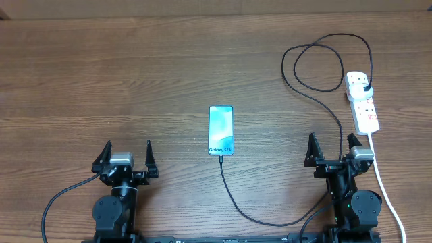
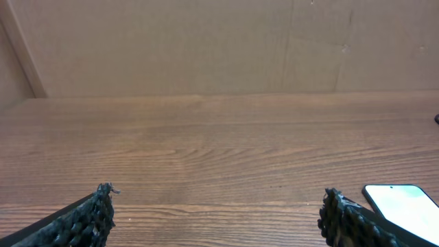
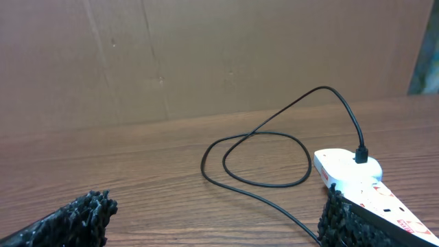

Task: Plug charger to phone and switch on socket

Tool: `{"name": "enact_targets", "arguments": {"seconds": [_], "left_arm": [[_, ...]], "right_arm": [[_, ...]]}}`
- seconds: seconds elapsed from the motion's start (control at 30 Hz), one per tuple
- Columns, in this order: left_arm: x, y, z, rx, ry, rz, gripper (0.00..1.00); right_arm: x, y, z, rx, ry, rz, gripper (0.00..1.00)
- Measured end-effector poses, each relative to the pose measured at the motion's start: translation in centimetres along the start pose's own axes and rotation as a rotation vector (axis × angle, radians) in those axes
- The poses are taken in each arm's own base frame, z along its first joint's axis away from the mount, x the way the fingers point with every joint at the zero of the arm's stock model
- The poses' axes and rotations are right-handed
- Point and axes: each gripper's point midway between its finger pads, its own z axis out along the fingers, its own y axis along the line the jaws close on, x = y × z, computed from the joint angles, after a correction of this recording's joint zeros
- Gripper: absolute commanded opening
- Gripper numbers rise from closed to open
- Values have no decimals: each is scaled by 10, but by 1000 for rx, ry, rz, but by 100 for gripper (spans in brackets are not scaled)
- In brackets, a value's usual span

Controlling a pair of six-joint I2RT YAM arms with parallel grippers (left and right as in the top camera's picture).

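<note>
Left gripper [image 1: 128, 148]: jaws spread wide, nothing between them, held up above the near edge of the wooden table [image 1: 101, 81]. Right gripper [image 1: 331, 143]: likewise wide apart and empty.

Phone [image 1: 221, 130]: flat mid-table between the two arms and ahead of them, screen up and lit blue-teal, near end towards the robot. Charger [image 1: 222, 169]: its small connector sits in the phone's near end. The thin black cable curves off towards the right arm, loops at the far right and ends in a black plug [image 3: 361, 156] seated in the white adapter on the power strip [image 1: 362, 101].

Strip lies just beyond the right gripper. Its white cord [image 1: 388, 189] trails back past that arm. Switch positions too small to read.
</note>
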Motion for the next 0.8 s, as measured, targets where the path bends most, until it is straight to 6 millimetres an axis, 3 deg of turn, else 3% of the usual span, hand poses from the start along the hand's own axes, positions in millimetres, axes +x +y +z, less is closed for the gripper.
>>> {"name": "enact_targets", "arguments": {"seconds": [0.8], "left_arm": [[0, 0, 0, 0, 0, 0, 100]], "right_arm": [[1, 10, 0, -41, 5, -1, 100]]}}
